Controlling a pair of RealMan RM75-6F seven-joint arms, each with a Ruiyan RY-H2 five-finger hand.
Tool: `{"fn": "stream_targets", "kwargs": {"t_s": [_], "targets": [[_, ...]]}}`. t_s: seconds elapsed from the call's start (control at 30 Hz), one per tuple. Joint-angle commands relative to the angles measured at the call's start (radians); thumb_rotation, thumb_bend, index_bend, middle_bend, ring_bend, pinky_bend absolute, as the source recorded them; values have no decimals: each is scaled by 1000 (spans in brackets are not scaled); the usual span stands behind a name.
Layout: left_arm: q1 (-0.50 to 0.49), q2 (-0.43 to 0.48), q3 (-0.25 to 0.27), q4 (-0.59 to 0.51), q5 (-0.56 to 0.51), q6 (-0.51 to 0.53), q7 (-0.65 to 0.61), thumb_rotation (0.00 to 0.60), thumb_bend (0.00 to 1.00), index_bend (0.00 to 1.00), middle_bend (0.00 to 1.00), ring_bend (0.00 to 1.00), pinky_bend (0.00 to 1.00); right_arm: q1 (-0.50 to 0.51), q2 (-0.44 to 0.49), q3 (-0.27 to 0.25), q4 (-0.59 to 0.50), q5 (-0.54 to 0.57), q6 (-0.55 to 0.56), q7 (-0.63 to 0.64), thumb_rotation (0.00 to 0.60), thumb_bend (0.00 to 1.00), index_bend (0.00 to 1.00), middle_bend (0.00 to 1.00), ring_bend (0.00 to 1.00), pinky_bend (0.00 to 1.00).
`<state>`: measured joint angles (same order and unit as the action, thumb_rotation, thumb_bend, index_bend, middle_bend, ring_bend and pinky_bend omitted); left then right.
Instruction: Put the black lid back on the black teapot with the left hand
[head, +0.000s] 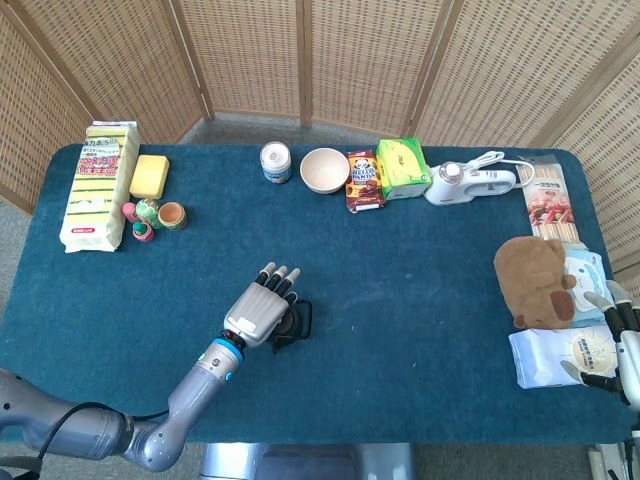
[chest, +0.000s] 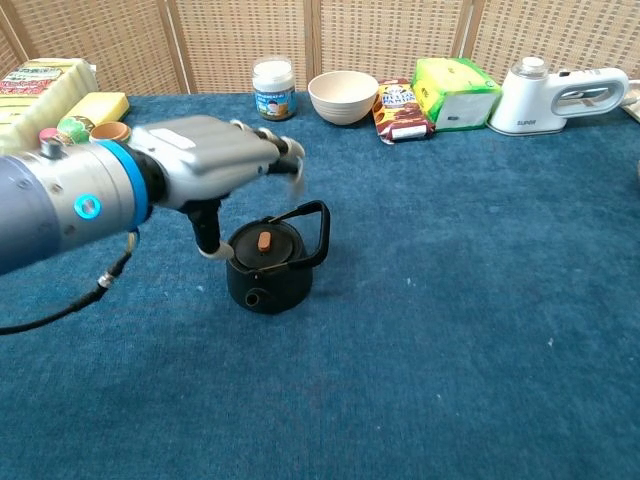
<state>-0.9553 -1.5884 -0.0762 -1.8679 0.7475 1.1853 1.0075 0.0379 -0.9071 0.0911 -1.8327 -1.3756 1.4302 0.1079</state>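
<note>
The black teapot (chest: 267, 270) stands on the blue table (chest: 450, 300) with its black lid (chest: 263, 245), topped by an orange knob, sitting on it. In the head view the teapot (head: 295, 322) is mostly hidden under my left hand (head: 260, 310). My left hand (chest: 215, 160) hovers above and behind the pot with its fingers spread, holding nothing; only the thumb hangs down beside the pot's left side. My right hand (head: 620, 345) hovers at the table's right edge by a white packet, fingers apart, empty.
Along the back stand a jar (chest: 272, 88), a bowl (chest: 343, 96), a snack bag (chest: 398, 110), a green box (chest: 457, 92) and a white appliance (chest: 560, 95). Sponges (head: 98, 185) and small cups (head: 155, 214) lie far left. A brown plush (head: 538, 280) and packets sit right.
</note>
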Motion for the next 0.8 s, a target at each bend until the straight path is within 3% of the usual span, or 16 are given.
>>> {"fn": "stream_targets", "kwargs": {"t_s": [0.03,0.27,0.43,0.6,0.8], "targets": [[17,53,0,-57,34,30,-19,600,215,153,0,0,48,0,0,-1,0,-2,0,0,600,82,160,21,0,0],[84,219,26,-197,147,116,-75,600,165,6,0,0,48,1,-4,-3,-1,-3,-1,-10,600,83,160,20,0,0],[180,393,79,-284,280,204,-158,600,115,0,0,0,48,1,-9,-3,-3,-2,2,-25,600,82,160,21,0,0],[282,523,132,-287,379,284,-273,600,96,0,0,0,48,0,-16,-5,-8,-5,6,-43,600,83,160,21,0,0],[443,639,216,-207,552,399,-524,600,96,0,0,0,48,0,-30,-8,-13,-17,16,-76,600,83,160,20,0,0]]}}
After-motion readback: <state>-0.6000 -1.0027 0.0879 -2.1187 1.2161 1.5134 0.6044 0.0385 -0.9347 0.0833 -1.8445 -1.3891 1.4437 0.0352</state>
